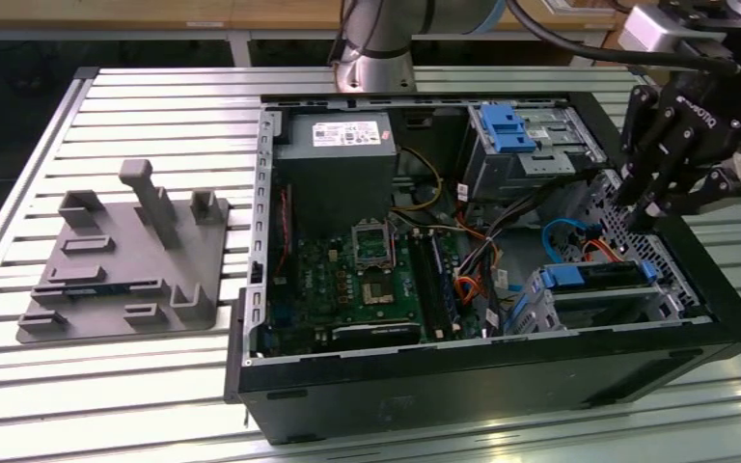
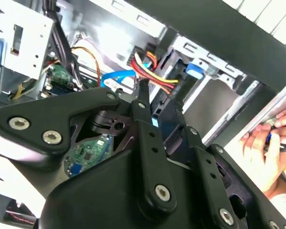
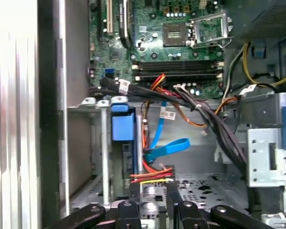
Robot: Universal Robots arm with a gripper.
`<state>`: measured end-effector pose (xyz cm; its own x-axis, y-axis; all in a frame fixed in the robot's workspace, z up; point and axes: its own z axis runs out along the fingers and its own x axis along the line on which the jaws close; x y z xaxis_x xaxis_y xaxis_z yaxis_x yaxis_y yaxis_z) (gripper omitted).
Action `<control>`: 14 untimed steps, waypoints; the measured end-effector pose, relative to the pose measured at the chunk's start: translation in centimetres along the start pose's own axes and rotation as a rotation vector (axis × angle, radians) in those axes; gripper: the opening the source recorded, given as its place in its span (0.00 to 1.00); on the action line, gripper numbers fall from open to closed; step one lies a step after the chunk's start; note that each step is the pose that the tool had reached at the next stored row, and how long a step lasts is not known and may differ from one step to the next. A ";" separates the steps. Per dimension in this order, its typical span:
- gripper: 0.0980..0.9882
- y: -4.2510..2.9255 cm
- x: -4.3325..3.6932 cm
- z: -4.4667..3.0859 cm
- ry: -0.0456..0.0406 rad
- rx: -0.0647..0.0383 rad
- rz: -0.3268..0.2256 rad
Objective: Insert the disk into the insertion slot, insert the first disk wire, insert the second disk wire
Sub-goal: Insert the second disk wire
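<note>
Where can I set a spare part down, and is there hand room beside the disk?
Bare table slats lie open on the near side of the grey fixture and between it and the far table edge. Inside the case, the space between motherboard and disk is crowded with cables, and the gripper hangs by the disk.

Matte black hand [image 2: 160, 98], silver screws [image 2: 162, 192], grey arm [image 1: 373, 43]

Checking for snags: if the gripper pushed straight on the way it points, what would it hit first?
Most likely the red and yellow wires just ahead of the gripper in the second wrist view, though depth is hard to judge.
</note>
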<state>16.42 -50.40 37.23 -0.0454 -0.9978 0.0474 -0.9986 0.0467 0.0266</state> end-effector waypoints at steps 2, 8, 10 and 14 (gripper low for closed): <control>0.29 0.37 -0.11 0.03 0.0194 0.001 -0.003; 0.29 0.65 -0.14 0.40 0.0510 0.006 -0.070; 0.29 0.67 -0.15 0.59 0.0519 0.009 -0.105; 0.29 1.13 -0.22 0.91 0.0546 0.011 -0.135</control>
<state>15.28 -50.16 36.33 0.0905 -0.9910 0.0984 -0.9958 -0.0884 0.0256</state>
